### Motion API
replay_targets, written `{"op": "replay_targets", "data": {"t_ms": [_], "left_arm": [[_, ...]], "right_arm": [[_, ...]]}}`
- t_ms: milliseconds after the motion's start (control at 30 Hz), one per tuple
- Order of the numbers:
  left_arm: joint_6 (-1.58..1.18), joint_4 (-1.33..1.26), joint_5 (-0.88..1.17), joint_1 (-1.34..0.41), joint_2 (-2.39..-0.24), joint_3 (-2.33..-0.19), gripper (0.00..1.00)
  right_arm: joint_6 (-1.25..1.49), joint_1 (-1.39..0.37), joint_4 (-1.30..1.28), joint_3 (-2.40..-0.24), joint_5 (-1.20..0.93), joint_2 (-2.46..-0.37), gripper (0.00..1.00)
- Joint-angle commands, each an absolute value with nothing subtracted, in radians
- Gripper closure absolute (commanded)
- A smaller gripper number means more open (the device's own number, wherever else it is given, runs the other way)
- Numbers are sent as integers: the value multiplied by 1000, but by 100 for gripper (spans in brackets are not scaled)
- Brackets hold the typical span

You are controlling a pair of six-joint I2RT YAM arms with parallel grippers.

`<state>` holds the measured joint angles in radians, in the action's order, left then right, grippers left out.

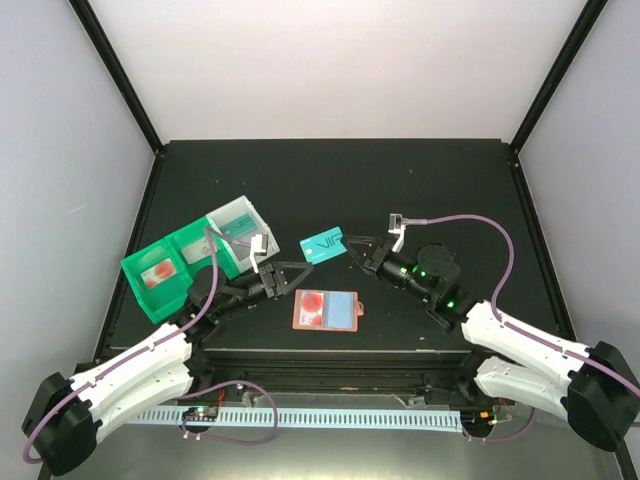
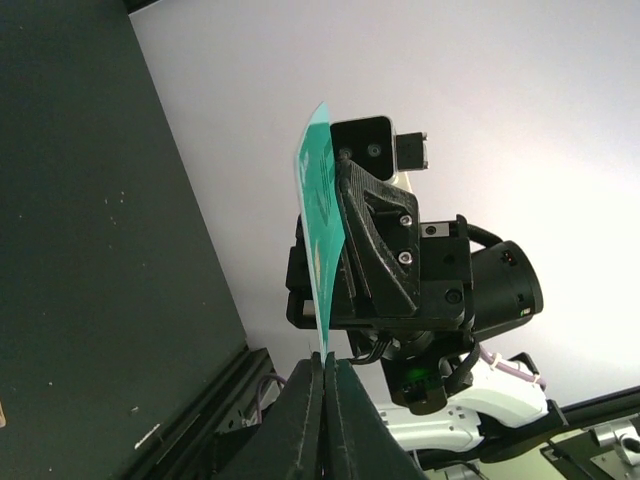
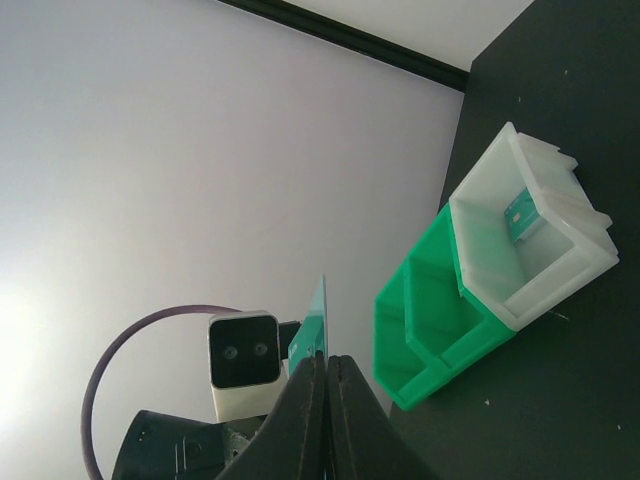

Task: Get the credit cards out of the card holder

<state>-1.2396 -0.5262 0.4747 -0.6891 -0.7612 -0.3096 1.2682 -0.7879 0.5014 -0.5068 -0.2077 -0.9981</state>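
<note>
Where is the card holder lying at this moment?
In the top view, the card holder lies flat on the table near its front edge, centred, just nearer than the left gripper and the teal card held by the right gripper.

Soft, even light is flooding the white walls (image 1: 330, 60), blooming brightest at the right wrist view's lower left; the black table (image 1: 450, 180) is showing dark, almost shadowless; fingers (image 2: 300, 430) of the left gripper (image 2: 326, 365) are blurring near the lens.
</note>
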Motion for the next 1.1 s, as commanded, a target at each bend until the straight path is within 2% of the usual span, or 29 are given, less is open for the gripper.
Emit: {"op": "replay_targets", "data": {"t_ms": [0, 200, 267, 433, 600, 700, 833, 1067], "left_arm": [[-1229, -565, 479, -688, -752, -316, 98], [-1202, -531, 474, -687, -739, -318, 98], [-1193, -519, 474, -688, -733, -319, 99], [-1158, -462, 456, -688, -708, -319, 98], [-1119, -378, 423, -681, -678, -323, 99], [-1080, -308, 416, -667, -670, -344, 99], [-1003, -183, 395, -644, -663, -394, 98], [-950, -44, 417, -524, -663, -444, 98]], "right_arm": [[1273, -797, 530, -480, -200, -993, 99], [1258, -797, 512, -471, -197, -982, 99], [1245, -798, 502, -469, -195, -976, 96], [1206, -797, 433, -464, -170, -937, 75], [1146, -796, 347, -459, -162, -889, 40], [1118, -795, 314, -442, -158, -856, 26], [1059, -796, 248, -432, -157, -822, 2], [974, -796, 132, -419, -138, -741, 0]]}}
